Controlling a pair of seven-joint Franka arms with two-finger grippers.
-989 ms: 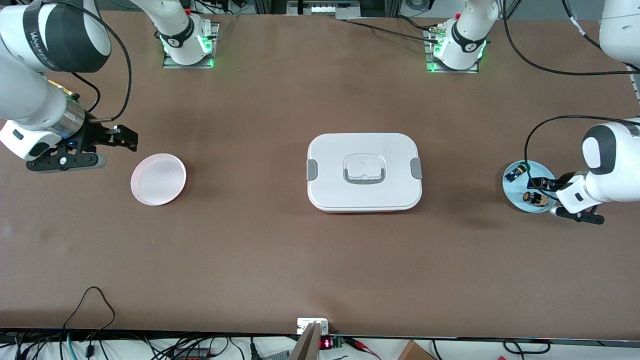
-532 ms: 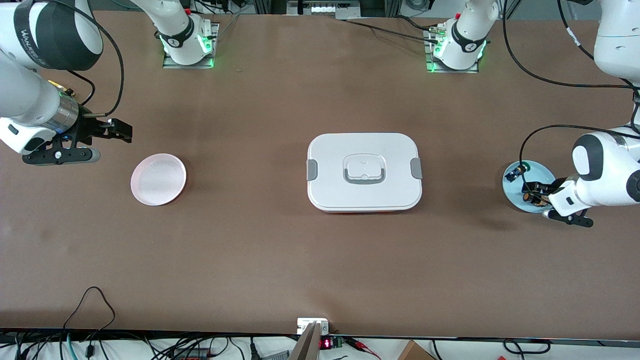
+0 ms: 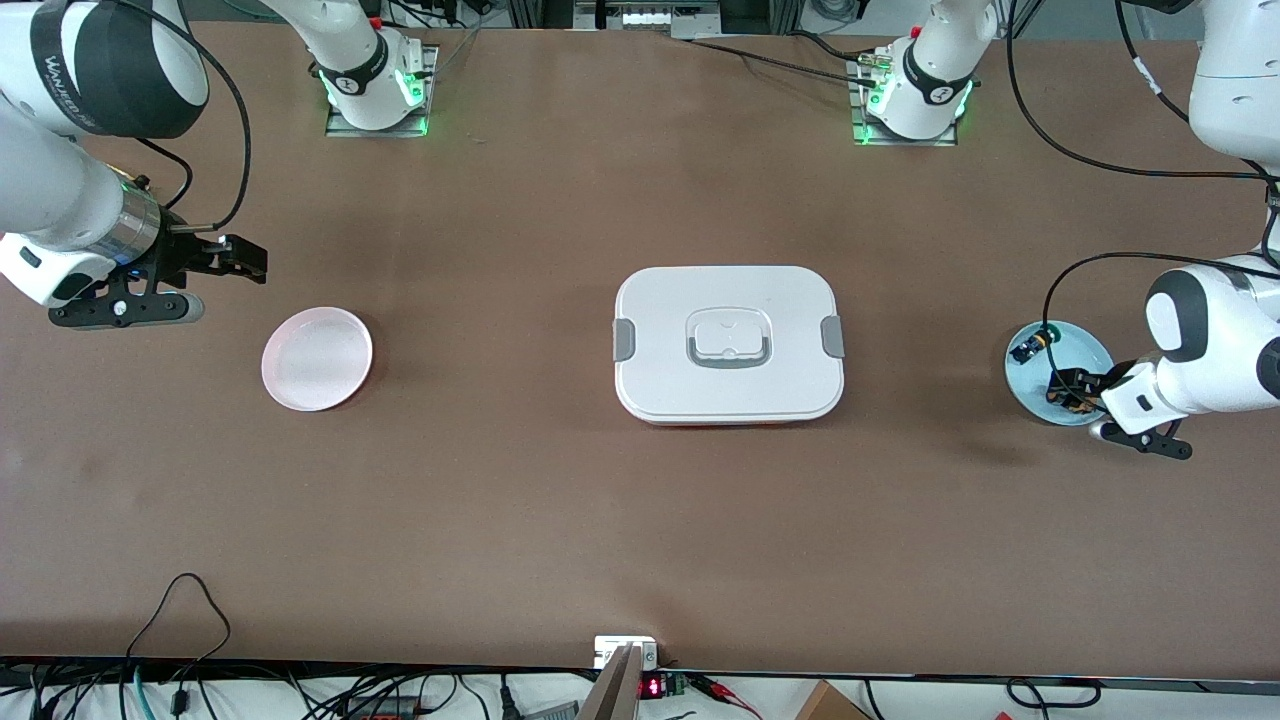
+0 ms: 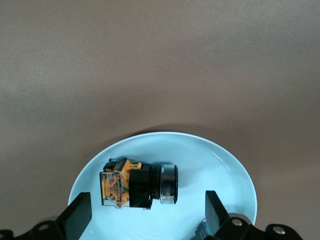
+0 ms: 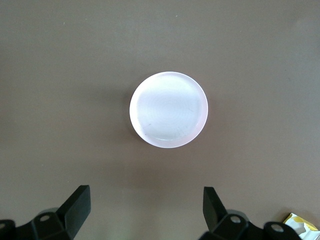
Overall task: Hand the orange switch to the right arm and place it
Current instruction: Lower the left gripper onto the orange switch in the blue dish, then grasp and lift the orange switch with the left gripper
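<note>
The orange switch lies on its side on a light blue plate at the left arm's end of the table. In the front view the orange switch is partly hidden by the left gripper. In the left wrist view the left gripper is open, low over the plate, with one finger on each side of the switch and not touching it. The right gripper is open and empty, above the table beside a pink plate. The right wrist view shows that gripper and the pink plate.
A black switch with a green cap and blue base lies on the blue plate's edge toward the robots' bases. A white lidded container stands at the table's middle.
The left gripper has come down over the blue plate and now straddles the orange switch. The right gripper has shifted slightly toward the robots' bases.
</note>
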